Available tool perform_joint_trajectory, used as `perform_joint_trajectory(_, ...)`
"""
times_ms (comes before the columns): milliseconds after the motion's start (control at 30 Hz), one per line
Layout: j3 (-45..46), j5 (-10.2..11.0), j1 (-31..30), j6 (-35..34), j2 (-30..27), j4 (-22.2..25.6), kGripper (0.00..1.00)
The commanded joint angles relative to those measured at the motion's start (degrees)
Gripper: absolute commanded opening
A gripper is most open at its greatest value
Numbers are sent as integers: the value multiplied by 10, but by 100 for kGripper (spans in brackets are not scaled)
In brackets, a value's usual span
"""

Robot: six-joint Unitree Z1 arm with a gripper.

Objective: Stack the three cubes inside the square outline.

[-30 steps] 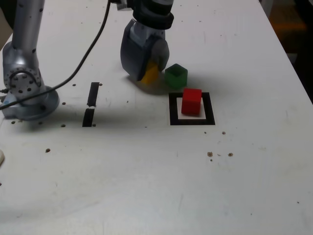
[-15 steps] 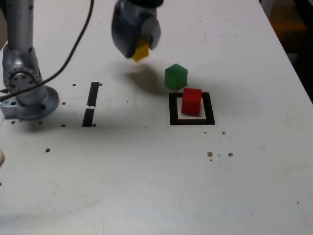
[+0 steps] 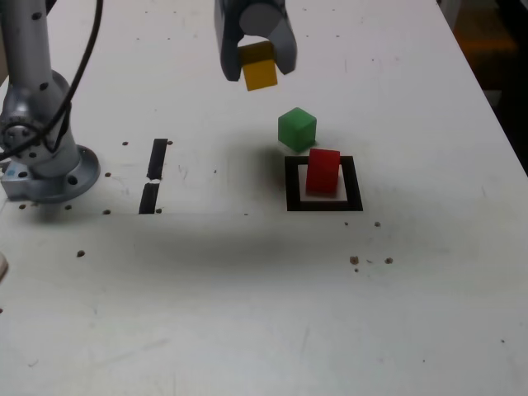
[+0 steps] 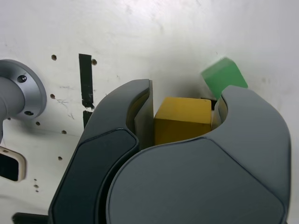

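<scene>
The yellow cube hangs well above the table, pinched between the jaws of my gripper; the wrist view shows the same yellow cube clamped in the gripper. The red cube stands inside the square outline of black tape. Just behind the outline, outside it, the green cube rests on the table, and the wrist view catches the green cube beyond the jaws. The gripper is up and toward the exterior view's left of both cubes.
The arm's round metal base sits at the exterior view's left, with a black cable running up from it. Two short black tape strips lie between base and outline. Small dark specks dot the white table.
The gripper has lifted the yellow cube off the table beside the green cube and carried it up, then a little toward the exterior view's right. Red and green cubes stayed put.
</scene>
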Motion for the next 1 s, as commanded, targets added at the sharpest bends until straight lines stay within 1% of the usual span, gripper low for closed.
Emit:
perform_joint_trajectory(0,-23,-11,-12,7,33,-3,16)
perform_joint_trajectory(33,-33,-15,-14,11,46,-3,16)
perform_joint_trajectory(67,-61,-21,-17,23,73,1,16)
perform_joint_trajectory(133,-85,-22,-19,35,97,4,16)
perform_joint_trajectory(267,-100,-33,-19,43,123,10,16)
perform_joint_trajectory(433,-124,-43,-27,41,138,29,16)
perform_joint_trajectory(700,-134,-60,-41,59,143,50,16)
perform_joint_trajectory(800,-136,-59,-54,60,146,48,16)
perform_joint_trajectory(900,-142,-49,-75,50,156,41,16)
perform_joint_trajectory(967,-148,-38,-90,39,166,38,16)
